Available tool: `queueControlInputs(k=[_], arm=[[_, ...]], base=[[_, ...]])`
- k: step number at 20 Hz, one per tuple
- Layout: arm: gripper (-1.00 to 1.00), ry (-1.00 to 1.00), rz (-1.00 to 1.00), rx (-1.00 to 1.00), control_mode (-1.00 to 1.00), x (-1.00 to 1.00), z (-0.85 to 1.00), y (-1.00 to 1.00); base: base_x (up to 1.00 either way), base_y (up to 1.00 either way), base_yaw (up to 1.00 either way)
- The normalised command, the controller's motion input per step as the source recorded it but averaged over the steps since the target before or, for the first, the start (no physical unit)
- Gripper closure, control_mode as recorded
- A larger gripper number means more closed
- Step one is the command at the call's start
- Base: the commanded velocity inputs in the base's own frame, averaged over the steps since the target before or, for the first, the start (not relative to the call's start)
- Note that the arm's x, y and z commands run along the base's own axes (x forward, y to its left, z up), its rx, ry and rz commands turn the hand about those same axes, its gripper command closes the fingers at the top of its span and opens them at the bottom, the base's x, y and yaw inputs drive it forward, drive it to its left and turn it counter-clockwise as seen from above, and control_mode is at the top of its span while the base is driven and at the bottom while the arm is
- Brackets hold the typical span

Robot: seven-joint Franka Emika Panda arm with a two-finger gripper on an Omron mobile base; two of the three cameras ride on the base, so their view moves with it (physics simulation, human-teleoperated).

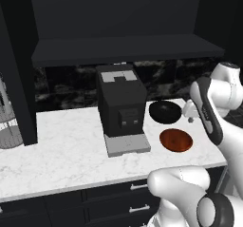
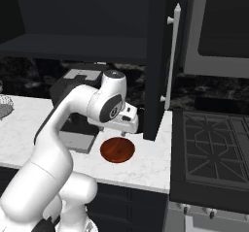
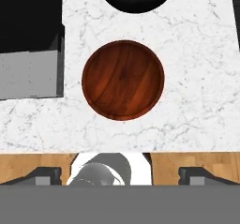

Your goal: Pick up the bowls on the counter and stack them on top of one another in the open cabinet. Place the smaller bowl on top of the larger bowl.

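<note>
Gripper (image 3: 120, 174) spread wide, empty, above orange bowl (image 3: 123, 79) near counter (image 3: 201, 78) front edge; rigid, light, probably slick: pinch across rim.

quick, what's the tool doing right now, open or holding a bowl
Tool: open and empty, above the counter over the reddish-orange bowl, not touching it.
</note>
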Motion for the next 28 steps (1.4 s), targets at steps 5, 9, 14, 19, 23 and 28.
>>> queueControlInputs(k=[5, 9, 14, 19, 23, 28], arm=[[-1.0, 0.0, 0.0, 0.0, -1.0, 0.18, -0.4, -0.32], [-1.0, 0.0, 0.0, 0.05, -1.0, 0.21, -0.45, -0.12], [-1.0, 0.0, 0.0, 0.15, -1.0, 0.38, -0.48, -0.04], [-1.0, 0.09, 0.0, 0.01, -1.0, 0.56, -0.3, 0.0], [-1.0, 0.15, 0.0, 0.0, -1.0, 0.37, -0.25, -0.2], [-1.0, 0.02, 0.0, 0.06, -1.0, 0.05, -0.33, -0.34]], base=[[0.0, 0.0, 0.0], [0.0, 0.0, 0.0], [0.0, 0.0, 0.0], [0.0, 0.0, 0.0], [0.0, 0.0, 0.0], [0.0, 0.0, 0.0]])
